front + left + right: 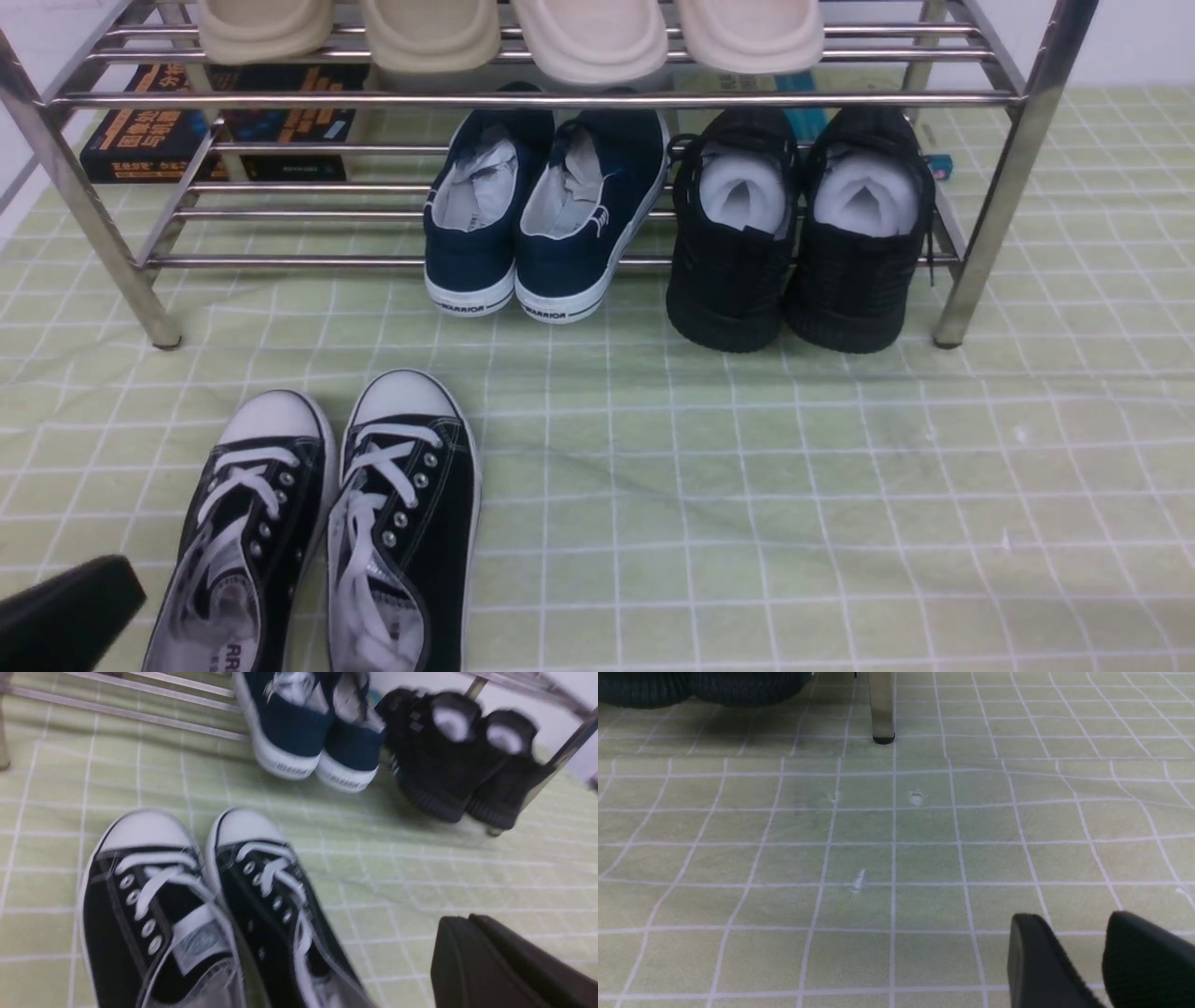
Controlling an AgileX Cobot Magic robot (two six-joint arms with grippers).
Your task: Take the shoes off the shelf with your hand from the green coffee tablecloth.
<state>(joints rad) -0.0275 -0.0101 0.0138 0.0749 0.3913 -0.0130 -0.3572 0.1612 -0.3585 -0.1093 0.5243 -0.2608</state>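
My left tool (467, 961) is pressed together, holding nothing, its black tip at the lower left of the front view, beside the black canvas sneakers (401, 523). That laced pair stands on the green tablecloth (747, 467) at lower left, white toe caps pointing up the frame. My right tool (1083, 956) stands spread — a gap shows between its fingers — above bare cloth. Across the top of the front view runs the metal shelf (560, 100): pale clogs (597, 37) above, navy slip-ons (560, 243) and black knit shoes (803, 271) on the lower tier.
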